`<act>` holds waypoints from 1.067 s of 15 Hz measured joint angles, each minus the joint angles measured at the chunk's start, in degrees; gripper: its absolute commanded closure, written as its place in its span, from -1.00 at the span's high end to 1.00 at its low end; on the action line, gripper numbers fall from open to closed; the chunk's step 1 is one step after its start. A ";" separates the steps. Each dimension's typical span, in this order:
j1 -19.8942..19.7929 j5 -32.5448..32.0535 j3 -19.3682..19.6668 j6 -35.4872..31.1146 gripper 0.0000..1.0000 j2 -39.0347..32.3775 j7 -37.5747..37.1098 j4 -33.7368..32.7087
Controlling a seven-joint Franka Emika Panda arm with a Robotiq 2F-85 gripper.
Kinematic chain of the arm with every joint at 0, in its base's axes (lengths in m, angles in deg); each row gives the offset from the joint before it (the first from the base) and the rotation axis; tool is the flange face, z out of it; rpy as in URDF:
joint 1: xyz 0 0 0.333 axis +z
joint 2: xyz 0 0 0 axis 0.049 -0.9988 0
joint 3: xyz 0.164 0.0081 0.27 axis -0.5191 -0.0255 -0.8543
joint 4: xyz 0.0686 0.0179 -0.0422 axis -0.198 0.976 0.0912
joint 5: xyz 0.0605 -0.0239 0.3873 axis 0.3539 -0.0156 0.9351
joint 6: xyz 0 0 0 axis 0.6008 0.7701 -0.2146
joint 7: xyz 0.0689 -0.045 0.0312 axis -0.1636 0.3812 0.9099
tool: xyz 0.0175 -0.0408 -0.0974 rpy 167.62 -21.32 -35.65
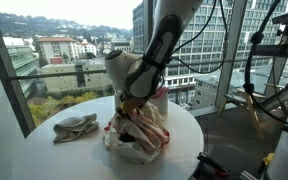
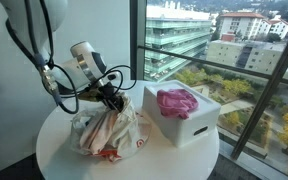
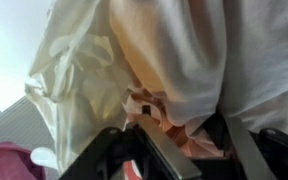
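The gripper (image 2: 113,97) is open at the gathered top of the striped cloth bundle (image 2: 109,135), which sits directly beneath it on the table (image 2: 54,150).

surface: round white table (image 1: 84,158) | middle: bunched white-and-red cloth (image 2: 109,132), lower folds resting on the top | window-side edge: white box (image 2: 184,122), just beside the cloth | another edge: crumpled beige rag (image 1: 74,127), lying flat, apart from both
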 measured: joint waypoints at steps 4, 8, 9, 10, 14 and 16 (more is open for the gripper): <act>3.59 4.68 3.51 2.53 1.00 6.07 1.84 1.02; 4.44 13.01 3.78 8.16 1.00 10.96 10.64 4.02; 4.83 13.04 3.82 9.65 1.00 12.09 10.65 4.76; 5.13 13.04 3.82 10.29 1.00 12.97 10.65 5.34; 5.36 13.07 3.84 10.49 1.00 13.56 10.84 6.19; 5.36 14.56 3.91 7.79 1.00 12.80 13.34 7.82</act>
